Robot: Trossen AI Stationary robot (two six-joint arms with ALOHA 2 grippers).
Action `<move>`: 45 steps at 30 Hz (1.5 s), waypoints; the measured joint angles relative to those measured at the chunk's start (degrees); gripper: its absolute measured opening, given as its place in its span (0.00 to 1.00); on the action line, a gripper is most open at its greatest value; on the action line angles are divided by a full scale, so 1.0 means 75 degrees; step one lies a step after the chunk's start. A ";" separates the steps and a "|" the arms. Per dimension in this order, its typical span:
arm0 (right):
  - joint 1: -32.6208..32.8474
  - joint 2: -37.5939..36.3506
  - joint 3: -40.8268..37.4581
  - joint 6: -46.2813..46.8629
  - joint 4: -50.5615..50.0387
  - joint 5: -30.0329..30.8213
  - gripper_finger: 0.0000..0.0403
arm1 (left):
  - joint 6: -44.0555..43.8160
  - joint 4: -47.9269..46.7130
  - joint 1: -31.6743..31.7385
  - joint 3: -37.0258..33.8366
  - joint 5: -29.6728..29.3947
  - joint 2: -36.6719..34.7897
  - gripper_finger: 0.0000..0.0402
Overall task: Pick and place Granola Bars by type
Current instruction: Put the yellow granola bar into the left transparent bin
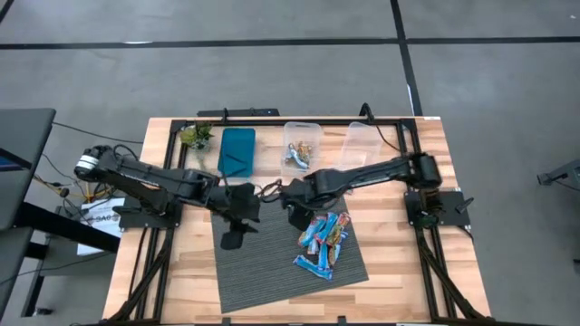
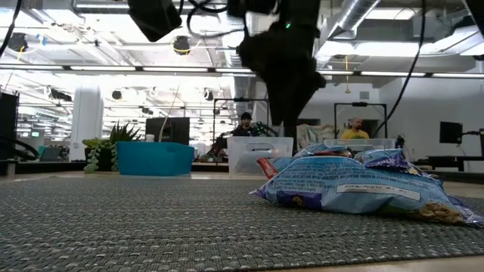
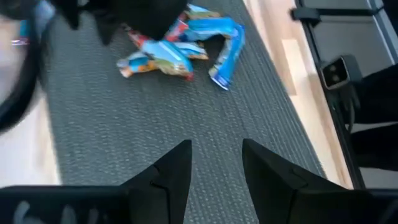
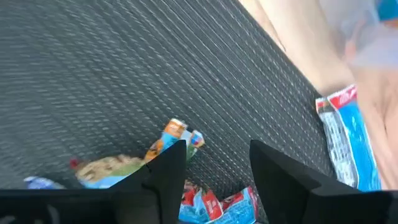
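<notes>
The Granola Bars lay heaped on the right half of the grey ribbed mat, which covered the middle of the wooden table toward its near edge. Most wrappers showed blue and white, with a few orange and red ones mixed in — in the low view the pile sat on the mat as one crinkled mound.

The right gripper hung over the mat's far edge, just beside the far end of the pile; its wrist view showed the two dark fingers spread apart with nothing between them, bars below and one blue bar off to the side.

The left gripper hovered over the mat's left part, well apart from the heap. Its fingers stood parted and empty, bare mat showing through the gap.

Along the table's far edge stood a small green plant, a blue tray, a clear tub holding a few wrapped pieces, and a second clear tub — all clear of both arms.
</notes>
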 joint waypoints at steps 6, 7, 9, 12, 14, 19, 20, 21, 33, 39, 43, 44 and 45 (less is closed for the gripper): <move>0.0031 0.0545 0.0351 0.0619 -0.0184 -0.0326 0.45 | -0.0270 0.0771 -0.0554 -0.0636 0.0015 -0.0657 0.34; 0.0036 0.0538 0.0346 0.0722 -0.0225 -0.0372 0.46 | -0.0373 0.0841 -0.0628 -0.0805 -0.0112 -0.0863 0.34; 0.0064 0.0516 0.0346 0.0873 -0.0131 -0.0360 0.47 | -0.0610 0.1177 -0.0750 -0.1169 -0.0400 -0.1375 0.34; 0.0047 0.0516 0.0343 0.1060 -0.0111 -0.0346 0.51 | -0.1046 0.1312 -0.0864 -0.1773 -0.0886 -0.2248 0.34; 0.0047 0.0516 0.0343 0.1117 -0.0072 -0.0402 0.54 | -0.1287 0.1344 -0.0873 -0.2123 -0.1072 -0.2803 0.34; 0.0055 0.0655 0.0355 0.1186 0.0108 -0.0465 0.60 | -0.1743 0.1151 -0.0872 -0.2568 -0.1352 -0.3893 0.34; 0.0054 0.0719 0.0342 0.1264 0.0029 -0.0479 0.61 | -0.1761 0.1161 -0.0872 -0.2609 -0.1374 -0.4039 0.34; 0.0047 0.0754 0.0313 0.1289 -0.0155 -0.0540 0.61 | -0.1775 0.1154 -0.0871 -0.2652 -0.1424 -0.4184 0.34; 0.0316 0.1402 0.0343 0.1540 -0.0264 -0.1087 0.59 | -0.1961 0.0740 -0.0877 -0.2722 -0.1624 -0.4625 0.34; 0.0481 0.1402 0.0340 0.1694 -0.0157 -0.1212 0.46 | -0.1961 0.0637 -0.0877 -0.2719 -0.1621 -0.4616 0.34; 0.0558 0.1402 0.0340 0.1706 0.0044 -0.1369 0.31 | -0.1958 0.0626 -0.0877 -0.2719 -0.1620 -0.4616 0.34; 0.0568 0.1402 0.0340 0.1720 0.0134 -0.1372 0.27 | -0.1958 0.0623 -0.0877 -0.2719 -0.1621 -0.4616 0.34; 0.0568 0.1402 0.0340 0.1754 0.0199 -0.1374 0.24 | -0.1958 0.0623 -0.0877 -0.2719 -0.1621 -0.4616 0.34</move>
